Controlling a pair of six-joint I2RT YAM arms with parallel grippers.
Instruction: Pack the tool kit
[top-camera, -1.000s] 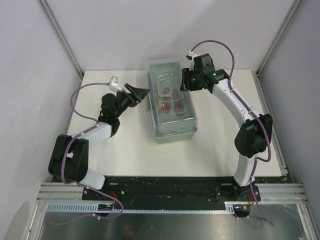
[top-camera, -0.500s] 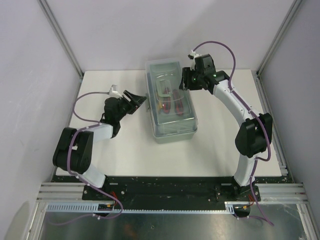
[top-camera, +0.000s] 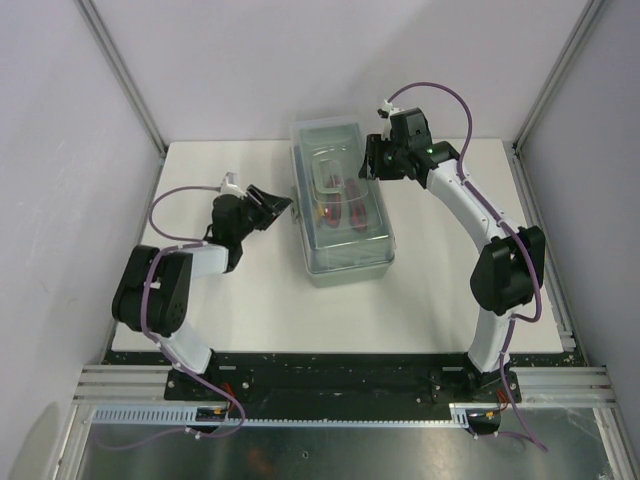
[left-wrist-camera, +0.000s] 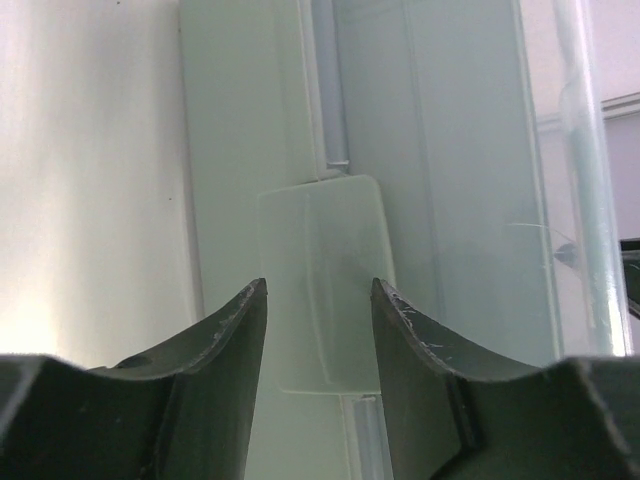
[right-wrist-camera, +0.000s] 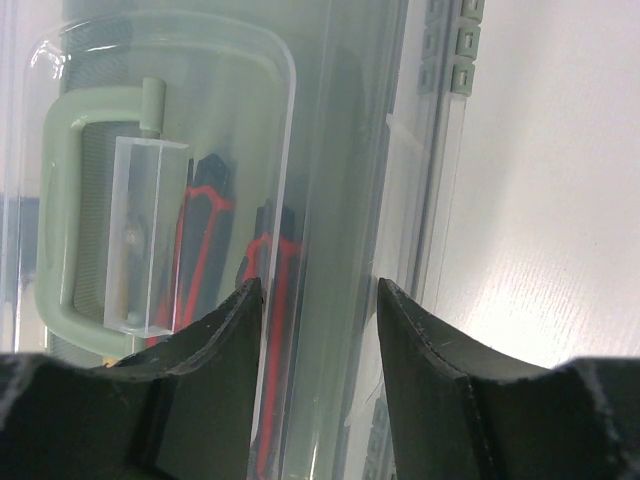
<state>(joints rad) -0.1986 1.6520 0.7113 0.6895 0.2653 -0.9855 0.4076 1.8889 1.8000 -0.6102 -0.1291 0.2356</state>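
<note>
Between the left gripper (top-camera: 284, 203) and right gripper (top-camera: 369, 160), the box (top-camera: 350, 268) is set on the worktop (top-camera: 440, 290), lid (top-camera: 335, 140) shut, tools (right-wrist-camera: 205, 230) inside. The right gripper grips the box's right edge, the left is spread, nothing gripped; a latch (left-wrist-camera: 325, 260) is seen just ahead of the left one.

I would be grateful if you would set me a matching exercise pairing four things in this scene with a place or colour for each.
Things:
1. left gripper
2. right gripper
3. carry handle
4. red-and-black tools

Places or colours:
A. inside the tool kit box, under the clear lid
B. pointed at the latch tab on the box's left side
C. sage green
D. at the box's right edge

Pairs: 1-B, 2-D, 3-C, 4-A
</note>
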